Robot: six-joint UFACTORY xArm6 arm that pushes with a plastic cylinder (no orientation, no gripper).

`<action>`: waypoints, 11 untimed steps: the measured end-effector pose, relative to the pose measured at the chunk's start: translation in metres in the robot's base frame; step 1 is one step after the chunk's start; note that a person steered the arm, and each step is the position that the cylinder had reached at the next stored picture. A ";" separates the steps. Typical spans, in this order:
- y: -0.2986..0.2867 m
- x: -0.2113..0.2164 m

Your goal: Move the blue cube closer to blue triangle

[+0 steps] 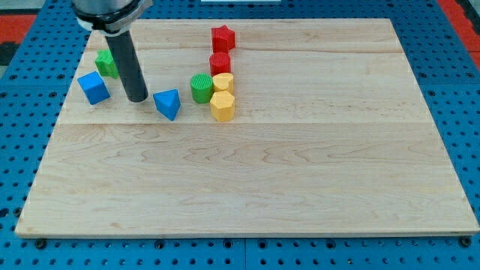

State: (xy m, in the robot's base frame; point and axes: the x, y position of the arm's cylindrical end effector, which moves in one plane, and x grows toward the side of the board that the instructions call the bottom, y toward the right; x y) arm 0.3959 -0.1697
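Note:
The blue cube (94,88) sits near the board's upper left. The blue triangle (168,103) lies to its right, about a hundred pixels away. My tip (136,98) rests on the board between them, a little closer to the triangle, touching neither. The dark rod rises from it toward the view's top.
A green block (106,64) sits behind the rod, above the blue cube. Right of the triangle stand a green cylinder (201,88), a yellow hexagon (223,106), a yellow block (223,82), a red cylinder (220,63) and a red star (223,37). The wooden board (300,172) lies on blue pegboard.

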 end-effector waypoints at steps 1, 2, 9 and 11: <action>0.043 0.011; 0.052 0.017; -0.061 -0.007; -0.027 -0.038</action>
State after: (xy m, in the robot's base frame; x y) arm 0.3575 -0.1963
